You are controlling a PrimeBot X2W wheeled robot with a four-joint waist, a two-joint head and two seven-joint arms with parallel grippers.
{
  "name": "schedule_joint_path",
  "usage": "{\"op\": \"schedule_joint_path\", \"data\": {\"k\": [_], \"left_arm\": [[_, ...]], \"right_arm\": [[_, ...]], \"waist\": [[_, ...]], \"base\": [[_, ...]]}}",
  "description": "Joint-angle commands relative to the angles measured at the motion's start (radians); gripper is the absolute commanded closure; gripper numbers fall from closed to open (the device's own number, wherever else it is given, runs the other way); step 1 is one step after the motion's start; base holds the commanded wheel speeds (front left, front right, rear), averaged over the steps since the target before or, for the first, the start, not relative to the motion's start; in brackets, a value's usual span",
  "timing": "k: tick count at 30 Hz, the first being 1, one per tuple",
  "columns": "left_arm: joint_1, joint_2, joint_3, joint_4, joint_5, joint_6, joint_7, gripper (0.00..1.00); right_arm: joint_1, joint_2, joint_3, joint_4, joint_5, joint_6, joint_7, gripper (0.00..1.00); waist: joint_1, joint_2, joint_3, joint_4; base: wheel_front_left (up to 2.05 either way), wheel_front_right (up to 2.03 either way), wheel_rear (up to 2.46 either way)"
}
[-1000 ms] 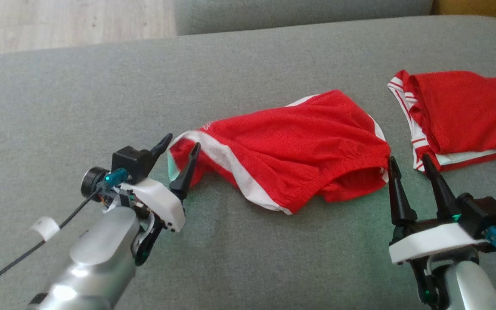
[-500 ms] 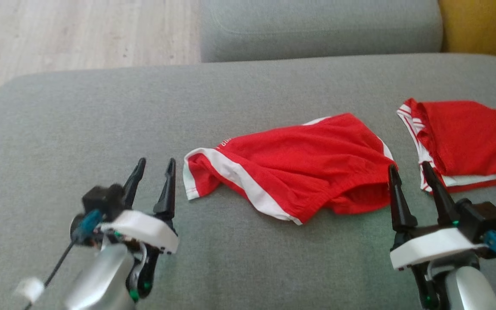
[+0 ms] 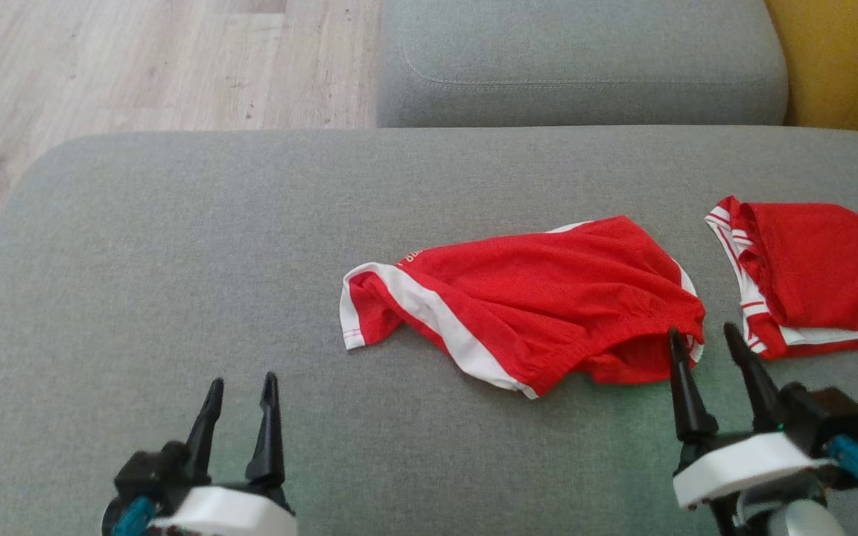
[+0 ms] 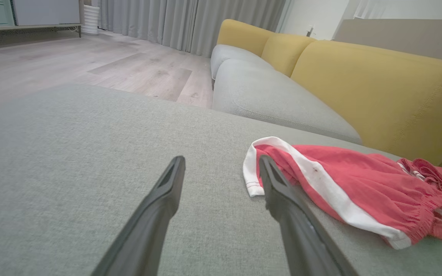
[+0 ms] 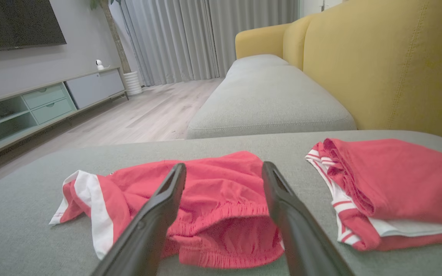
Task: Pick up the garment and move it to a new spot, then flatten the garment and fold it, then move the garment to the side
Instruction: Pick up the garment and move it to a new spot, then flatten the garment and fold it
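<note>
The left gripper (image 3: pixel 243 381) is spread wide and holds nothing, low over the grey cushion (image 3: pixel 176 260). The crumpled red shorts (image 3: pixel 541 305) lie ahead and to its right, apart from it. The right gripper (image 3: pixel 701 333), also wide open and empty, has the shorts' elastic waistband close before its tips. A folded red garment (image 3: pixel 824 275) lies just to its right.

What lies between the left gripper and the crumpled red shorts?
Only bare grey cushion. In the head view the left gripper sits apart from the crumpled red shorts, with nothing lying between them.
</note>
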Motion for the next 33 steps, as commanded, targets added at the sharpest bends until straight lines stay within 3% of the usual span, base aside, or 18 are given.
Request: {"op": "schedule_joint_path", "data": {"k": [1, 23, 33], "left_arm": [[-0.025, 0.015, 0.05, -0.039, 0.013, 0.004, -0.012, 0.0], [0.013, -0.013, 0.124, -0.054, 0.061, -0.021, -0.012, 0.0], [-0.019, -0.035, 0.123, -0.058, 0.086, -0.029, -0.012, 0.0]], "right_arm": [[-0.009, -0.004, 0.029, -0.025, 0.002, 0.007, -0.008, 0.0], [-0.008, -0.004, 0.065, 0.029, 0.021, 0.007, -0.035, 0.0], [-0.069, -0.004, 0.215, 0.146, -0.019, 0.007, 0.016, 0.0]], "waist": [[0.0001, -0.0001, -0.001, 0.003], [0.0001, -0.0001, 0.009, 0.008], [0.0001, -0.0001, 0.089, 0.051]], "base": [[0.0, 0.0, 0.0], [0.0, 0.0, 0.0], [0.0, 0.0, 0.0]]}}
